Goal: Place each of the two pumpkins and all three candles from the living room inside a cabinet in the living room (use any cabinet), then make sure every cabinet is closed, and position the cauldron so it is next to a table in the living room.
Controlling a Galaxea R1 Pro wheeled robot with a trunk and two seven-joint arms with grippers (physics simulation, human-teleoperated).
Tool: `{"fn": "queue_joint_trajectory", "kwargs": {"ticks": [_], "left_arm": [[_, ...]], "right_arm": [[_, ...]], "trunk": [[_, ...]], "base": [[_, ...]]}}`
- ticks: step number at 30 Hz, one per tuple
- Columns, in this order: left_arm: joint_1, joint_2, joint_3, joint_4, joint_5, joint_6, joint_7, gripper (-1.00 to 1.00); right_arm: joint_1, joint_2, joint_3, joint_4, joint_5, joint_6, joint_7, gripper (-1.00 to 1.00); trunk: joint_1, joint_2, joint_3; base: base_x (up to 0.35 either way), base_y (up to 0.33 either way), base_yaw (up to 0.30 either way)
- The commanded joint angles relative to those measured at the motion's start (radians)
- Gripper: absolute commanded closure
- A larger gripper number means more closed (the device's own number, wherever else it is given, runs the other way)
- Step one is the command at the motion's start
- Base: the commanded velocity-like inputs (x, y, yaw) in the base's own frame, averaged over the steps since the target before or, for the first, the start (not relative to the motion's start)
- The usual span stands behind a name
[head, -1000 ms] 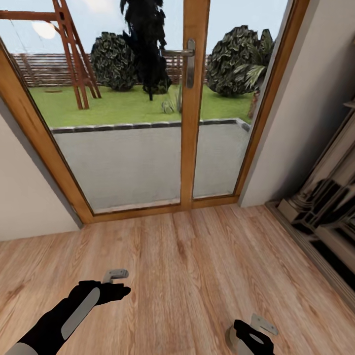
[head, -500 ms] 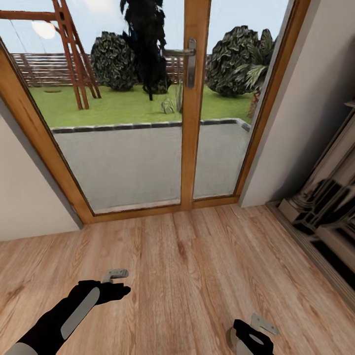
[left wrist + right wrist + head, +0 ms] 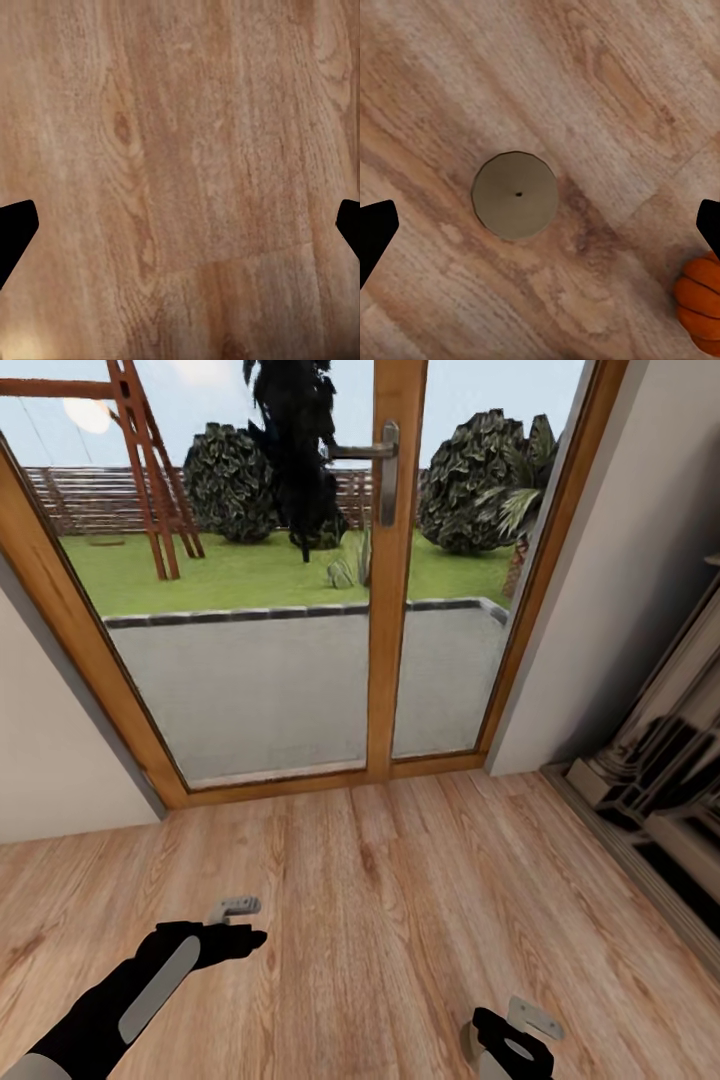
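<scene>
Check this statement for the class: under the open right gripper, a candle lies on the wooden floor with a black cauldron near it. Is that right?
Not quite. In the right wrist view the thing near the candle is an orange pumpkin, not a black cauldron. The rest holds: the candle lies on the wooden floor, and the right gripper is open above it, its fingertips wide apart.

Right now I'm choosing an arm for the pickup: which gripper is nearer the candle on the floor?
Right. The right gripper hangs open directly above the candle, a pumpkin beside it. The left gripper is open over bare wood floor.
</scene>
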Motion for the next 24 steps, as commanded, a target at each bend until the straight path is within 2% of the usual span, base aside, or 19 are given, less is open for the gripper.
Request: {"fn": "queue_joint_trajectory", "kwargs": {"ticks": [1, 21, 24], "left_arm": [[-0.001, 0.002, -0.003, -0.004, 0.011, 0.003, 0.01, -1.0], [0.0, 0.025, 0.001, -0.044, 0.014, 0.03, 0.009, -1.0], [0.001, 0.035, 0.001, -0.053, 0.032, 0.03, 0.008, -1.0]], "right_arm": [[-0.001, 0.0, 0.008, -0.001, -0.01, -0.006, -0.005, -1.0], [-0.001, 0.0, 0.009, -0.001, -0.01, -0.006, -0.005, -1.0], [-0.001, 0.001, 0.009, -0.001, -0.01, -0.006, -0.005, -1.0]], "trunk": [[0.004, -0.008, -0.004], [0.08, -0.148, -0.067], [0.092, -0.169, -0.076]], "base": [[0.0, 0.0, 0.0], [0.0, 0.0, 0.0], [0.0, 0.0, 0.0]]}}
